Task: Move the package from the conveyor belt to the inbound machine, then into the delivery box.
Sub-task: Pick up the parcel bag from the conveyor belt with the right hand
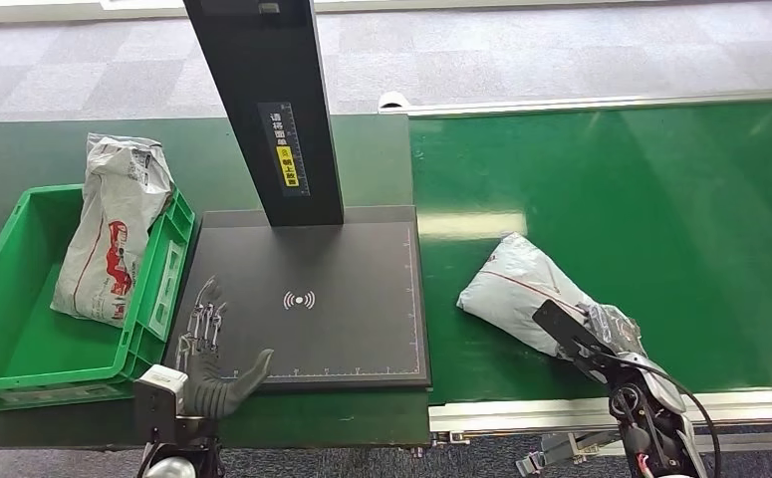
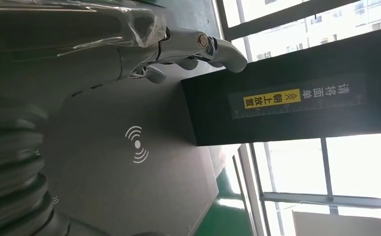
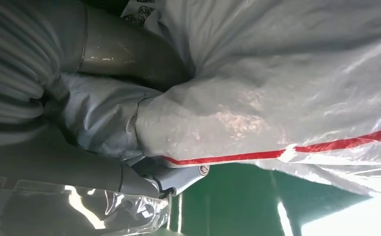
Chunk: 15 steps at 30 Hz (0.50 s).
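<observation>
The right hand [image 1: 601, 334] is closing on the near end of the soft grey plastic mailer package with a thin red stripe [image 1: 521, 289]; the right wrist view shows the thick grey thumb [image 3: 129, 59] pressing into the crumpled film on one side and a finger [image 3: 178, 177] tucking under the edge on the other, so the bag is being pinched between them. The package is lying on the glossy green conveyor belt [image 1: 641, 189], just beside the belt's edge next to the flat black scanning platform of the inbound machine [image 1: 302, 299].

The step in hand looks like securing this grip before the lift. Since the bag is limp and slippery, the hold should be gathering a good fold of film rather than a thin corner, and the lift should be going straight up before swinging across, so the trailing end is not dragging along the belt or catching the platform's edge. The black upright post with the yellow label [image 1: 282, 110] is standing at the back of the platform; keeping the carry low and forward of it seems wise.

The left hand [image 1: 212, 368] is hovering with fingers spread, holding nothing, over the platform's near left corner. Beyond it sits the green plastic delivery crate [image 1: 3, 259], with another white mailer bag [image 1: 113, 229] leaning inside.
</observation>
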Motion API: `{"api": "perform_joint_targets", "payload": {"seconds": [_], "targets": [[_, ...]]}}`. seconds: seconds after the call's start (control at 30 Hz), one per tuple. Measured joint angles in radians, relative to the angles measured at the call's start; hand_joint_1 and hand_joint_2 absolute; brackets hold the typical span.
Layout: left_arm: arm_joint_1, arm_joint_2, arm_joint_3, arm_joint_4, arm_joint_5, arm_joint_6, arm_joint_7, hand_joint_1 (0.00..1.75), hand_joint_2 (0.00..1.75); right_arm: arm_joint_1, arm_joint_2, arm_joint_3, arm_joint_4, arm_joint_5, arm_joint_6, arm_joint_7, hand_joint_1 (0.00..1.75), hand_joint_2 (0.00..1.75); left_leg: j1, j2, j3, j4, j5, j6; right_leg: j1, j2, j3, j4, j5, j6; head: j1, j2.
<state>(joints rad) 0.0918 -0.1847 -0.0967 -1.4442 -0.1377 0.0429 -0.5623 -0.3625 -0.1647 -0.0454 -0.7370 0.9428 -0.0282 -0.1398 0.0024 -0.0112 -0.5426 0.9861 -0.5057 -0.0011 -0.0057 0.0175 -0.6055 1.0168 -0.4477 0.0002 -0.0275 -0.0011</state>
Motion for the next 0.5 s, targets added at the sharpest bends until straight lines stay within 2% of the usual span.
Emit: {"api": "perform_joint_targets", "payload": {"seconds": [0.17, 0.3, 0.4, 0.5], "targets": [[0.008, 0.001, 0.001, -0.003, 0.002, 0.006, -0.015, 0.0, 1.75, 0.047, 0.008, -0.002, -0.098, -0.04, -0.122, -0.104, 1.75, 1.75, 0.0, 0.0, -0.001, 0.0, 0.0, 0.0, 0.0, 0.0, -0.001, 0.0, 0.0, 0.0, 0.0, 0.0], [0.004, 0.005, 0.001, -0.002, 0.002, 0.002, -0.038, 0.0, 1.75, 0.12, 0.03, -0.03, -0.281, -0.049, -0.206, -0.203, 1.75, 1.75, 0.0, -0.001, -0.002, 0.0, 0.0, 0.0, 0.0, -0.001, -0.002, 0.0, 0.0, 0.0, 0.0, 0.0], [-0.011, 0.007, 0.0, 0.005, 0.002, -0.023, -0.046, 0.0, 1.75, 0.145, 0.038, -0.041, -0.408, 0.016, -0.227, -0.241, 1.75, 1.75, 0.0, 0.0, -0.002, 0.0, 0.0, 0.0, 0.0, 0.0, -0.002, 0.0, 0.0, 0.0, 0.0, 0.0], [-0.031, 0.009, -0.001, 0.024, 0.001, -0.044, -0.05, 0.0, 1.75, 0.127, 0.021, -0.017, -0.47, 0.13, -0.23, -0.256, 1.75, 1.75, 0.0, 0.0, -0.003, 0.0, 0.0, 0.0, 0.0, 0.0, -0.002, 0.0, 0.0, 0.0, 0.0, 0.0]]}}
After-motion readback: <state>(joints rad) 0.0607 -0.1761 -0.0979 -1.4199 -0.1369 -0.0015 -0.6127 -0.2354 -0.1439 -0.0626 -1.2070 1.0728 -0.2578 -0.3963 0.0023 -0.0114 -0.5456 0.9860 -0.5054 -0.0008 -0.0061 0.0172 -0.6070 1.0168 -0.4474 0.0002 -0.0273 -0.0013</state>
